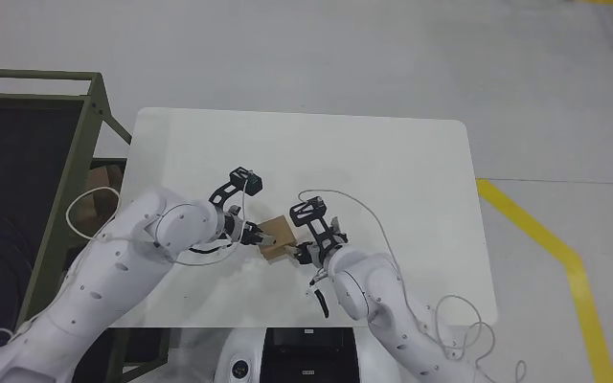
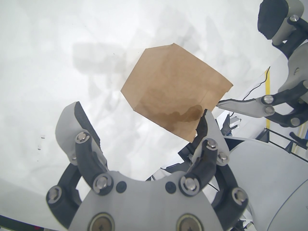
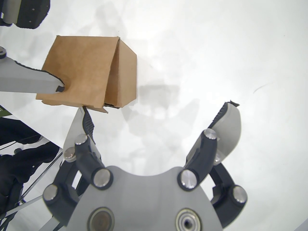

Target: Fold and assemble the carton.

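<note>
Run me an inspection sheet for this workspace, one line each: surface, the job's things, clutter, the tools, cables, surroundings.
Surface: white table, with faint smudges.
Job's things: brown carton standing on the table, partly folded. One side seam gapes and one face has a dark shadow.
Clutter: a few small dark specks on the table.
Tools: left tool open, one finger over the carton's top face. Right tool open, one fingertip at the carton's lower edge.
Cables: thin cable looping off the right arm over the table.
Surroundings: green frame beside the table; yellow floor line on the other side.
</note>
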Tool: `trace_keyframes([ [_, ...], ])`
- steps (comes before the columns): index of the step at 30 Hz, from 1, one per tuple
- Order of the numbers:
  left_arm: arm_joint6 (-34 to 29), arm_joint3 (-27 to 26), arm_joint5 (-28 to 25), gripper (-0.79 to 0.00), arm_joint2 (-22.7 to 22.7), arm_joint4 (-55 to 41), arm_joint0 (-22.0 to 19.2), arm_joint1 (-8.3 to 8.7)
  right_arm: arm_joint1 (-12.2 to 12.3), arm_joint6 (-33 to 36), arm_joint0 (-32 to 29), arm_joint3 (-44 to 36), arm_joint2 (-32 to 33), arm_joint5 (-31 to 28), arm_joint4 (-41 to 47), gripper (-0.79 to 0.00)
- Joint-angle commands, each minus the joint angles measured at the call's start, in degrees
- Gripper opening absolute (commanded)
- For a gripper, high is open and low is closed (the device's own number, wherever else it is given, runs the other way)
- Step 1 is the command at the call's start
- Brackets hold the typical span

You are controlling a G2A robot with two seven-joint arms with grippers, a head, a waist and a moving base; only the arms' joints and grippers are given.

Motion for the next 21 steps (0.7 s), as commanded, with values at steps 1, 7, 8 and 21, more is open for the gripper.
trace_keyframes([
  [1,-0.1,0.3,0.0,0.000,0.1,-0.3,-0.3,-0.11,-0.1,-0.1,0.1,0.1,-0.2,0.4,-0.3,0.000],
  [7,0.1,1.9,1.1,0.000,-1.1,-2.3,-1.0,-0.26,-0.4,0.1,0.1,0.4,-0.2,0.7,-0.6,0.000],
  [8,-0.4,2.2,1.1,0.000,-1.1,-2.3,-1.1,-0.25,-0.5,0.1,0.1,0.4,-0.2,0.7,-0.7,0.000],
  [21,0.1,5.1,-2.5,0.000,0.2,-4.1,-2.7,-0.89,-0.9,-0.4,-0.2,0.5,0.0,0.5,-1.0,0.000],
])
